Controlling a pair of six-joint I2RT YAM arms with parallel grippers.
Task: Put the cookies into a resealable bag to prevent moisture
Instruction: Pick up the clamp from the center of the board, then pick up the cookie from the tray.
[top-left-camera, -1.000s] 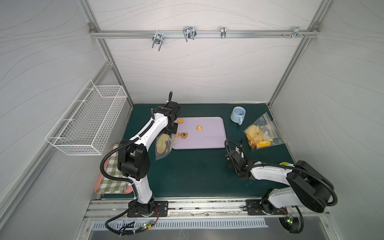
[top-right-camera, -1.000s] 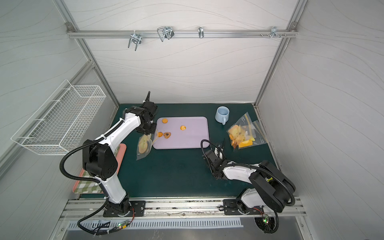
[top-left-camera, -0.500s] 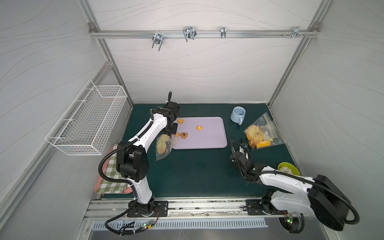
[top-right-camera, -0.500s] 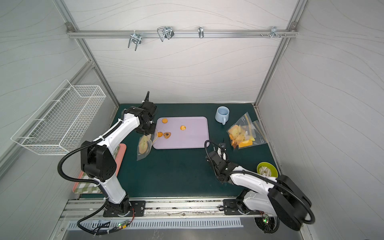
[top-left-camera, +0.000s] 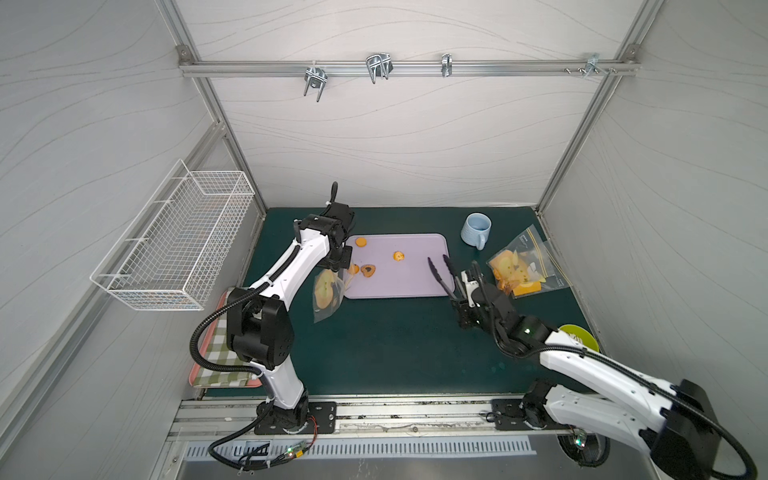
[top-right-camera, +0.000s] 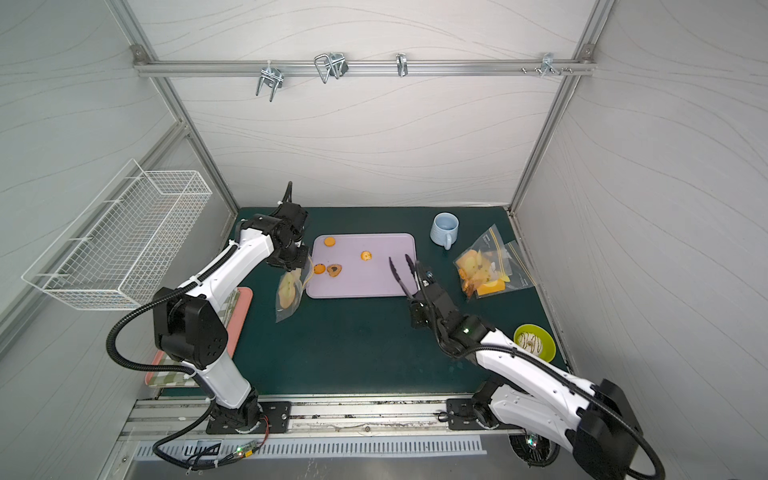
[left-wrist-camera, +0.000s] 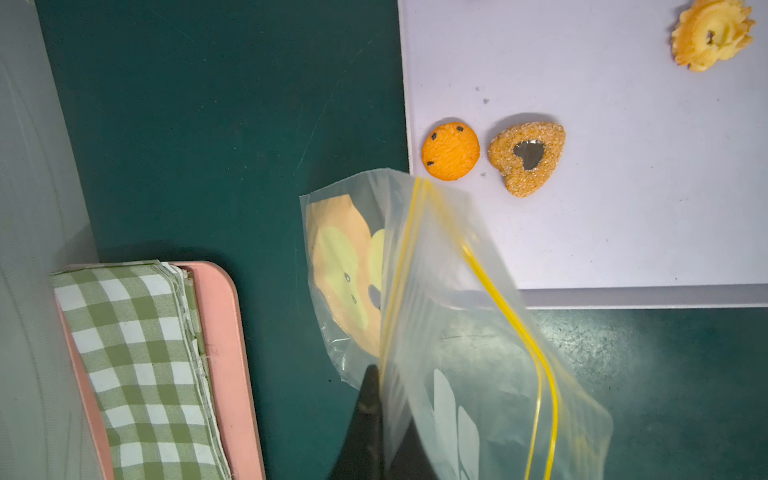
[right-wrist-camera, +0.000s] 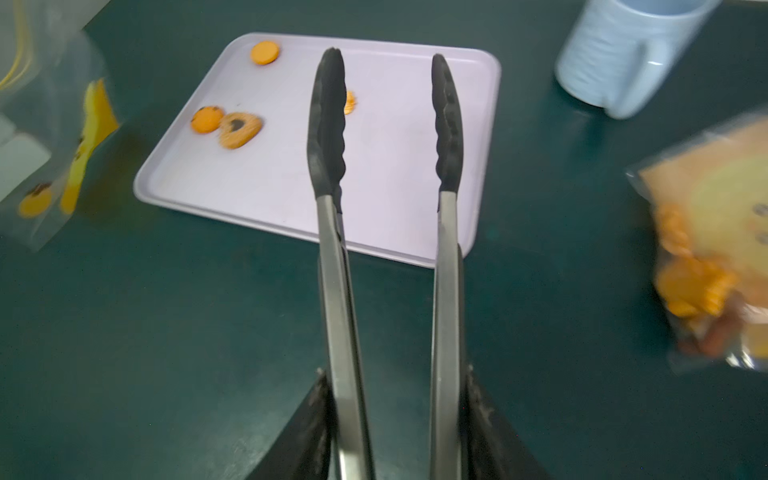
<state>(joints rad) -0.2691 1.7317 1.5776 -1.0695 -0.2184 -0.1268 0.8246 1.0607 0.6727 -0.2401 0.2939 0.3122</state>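
dark green mat (top-left-camera: 395, 345) lies between white walls (top-left-camera: 395, 145), one bearing a wire basket (top-left-camera: 178, 241).

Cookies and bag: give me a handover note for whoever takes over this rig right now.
Left pincer: shut on the rim of the open bag, which hangs beside the tray.
Right pincer: shut on the tongs, tips apart and empty over the tray's right end.
Cookies loose on the tray: plain round, flower, chip round, heart.
Done: the hanging bag seems to hold no cookie yet; another bag beside the mug holds a pile.
Left: tong the four cookies into the open bag, then seal it.
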